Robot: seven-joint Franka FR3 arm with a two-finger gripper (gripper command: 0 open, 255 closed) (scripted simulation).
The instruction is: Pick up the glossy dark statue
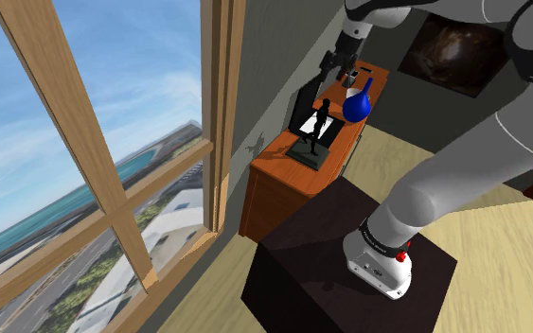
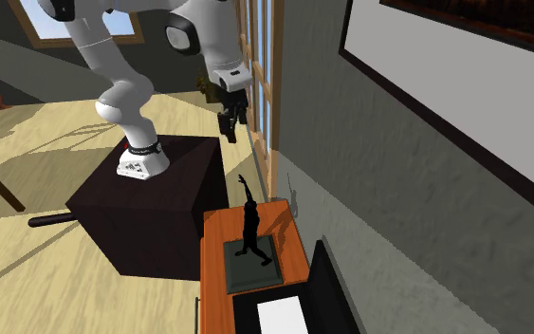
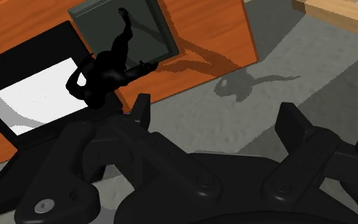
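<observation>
- Statue point(image 2: 250, 228): you have one, black and glossy, standing on one dark grey slab point(image 2: 255, 268) on top of the one orange cabinet point(image 2: 215, 256).
- Its long axis is upright. One arm is raised, pointing to about 12 o'clock in the second exterior view.
- In the shoulder view you find it at 12 o'clock from the one dark stand point(image 1: 302, 255).
- Gripper point(image 2: 229, 128): one, with two fingers spread apart and nothing between them. In the second exterior view it hangs at 12 o'clock from the statue, well apart.
- In the wrist view the statue lies beyond one finger point(image 3: 139, 113), outside the gap.
- You also have one blue vase point(image 1: 355, 106) at 2 o'clock from the statue in the shoulder view.
- One black-framed white screen point(image 2: 279, 311) sits just beside the slab at 5 o'clock in the second exterior view.
</observation>
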